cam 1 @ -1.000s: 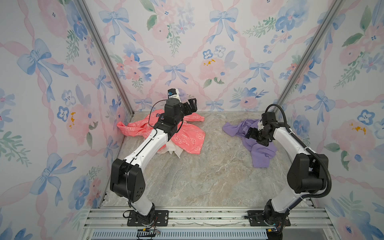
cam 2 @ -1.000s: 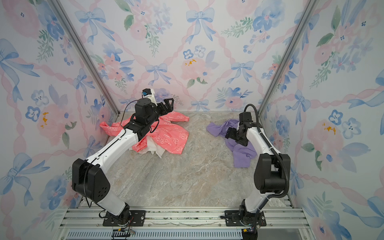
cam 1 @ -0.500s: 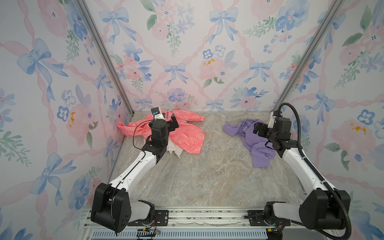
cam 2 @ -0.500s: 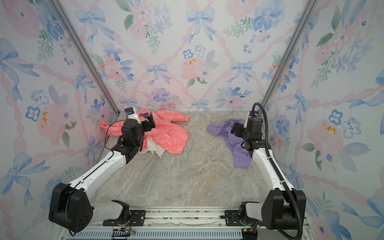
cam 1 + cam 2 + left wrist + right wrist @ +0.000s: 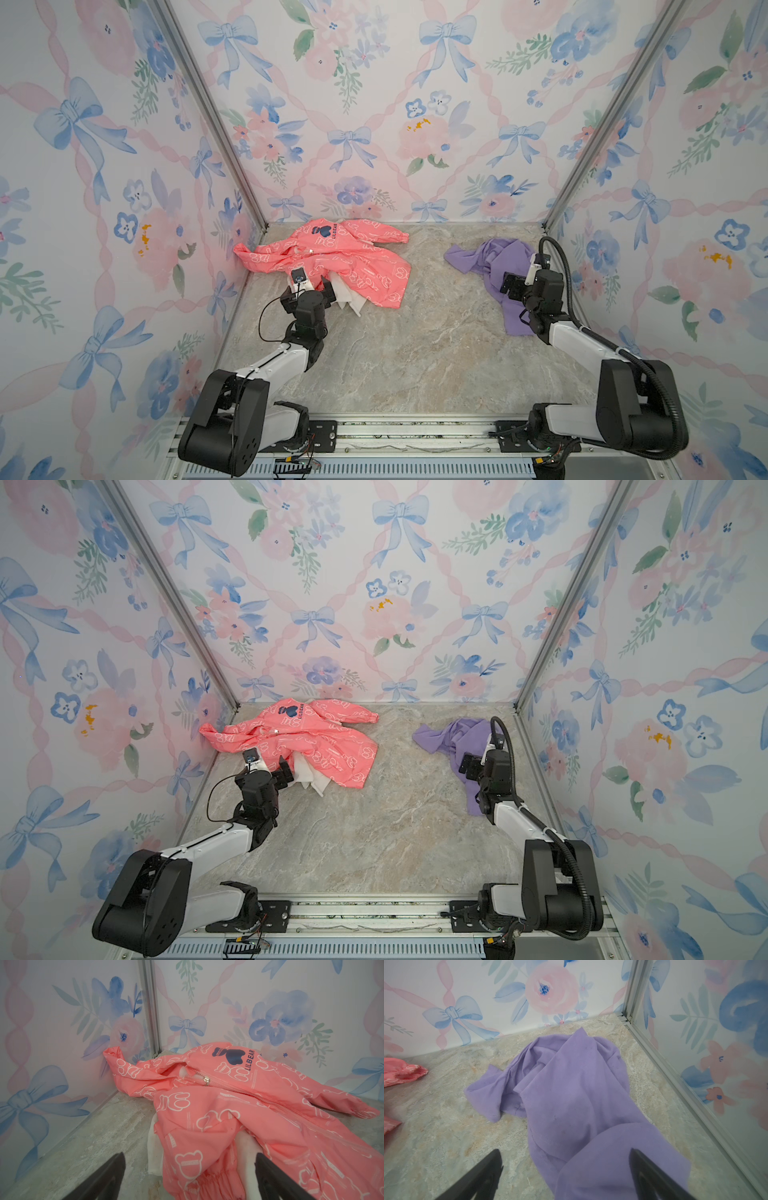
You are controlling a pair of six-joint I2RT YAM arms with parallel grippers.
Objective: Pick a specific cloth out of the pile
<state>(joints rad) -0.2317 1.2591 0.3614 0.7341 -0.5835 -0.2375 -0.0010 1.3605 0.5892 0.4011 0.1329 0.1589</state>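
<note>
holding both sets of jaws spread wide, clamping nothing. sitting pulled back toward the front rail now, left arm (image 5: 286, 359) and right arm (image 5: 582, 338) alike, folded low over the marbled table (image 5: 415, 353) instead of stretching out toward the back wall as a second ago. no longer covering the coral-pink jacket (image 5: 332, 257) with the left arm, so baring its navy bear logo in both top views. leaving the pile (image 5: 332, 750) unmoved since then in the back left corner, with the jacket on top and the white cloth (image 5: 351, 299) peeking out at the near edge. leaving the cloth (image 5: 490, 259) in the same spot too, crumpled and lavender near the back right corner, well apart from the pile with bare table between. hanging the right gripper (image 5: 564, 1150) over the near half of the cloth, with fabric running from under the right finger and the gap between the two away toward the corner; not telling from these views whether touching or just above. pointing the left gripper (image 5: 190, 1155) at the jacket's near hem instead, one finger over bare table and its mate over the garments, far from the cloth.
</note>
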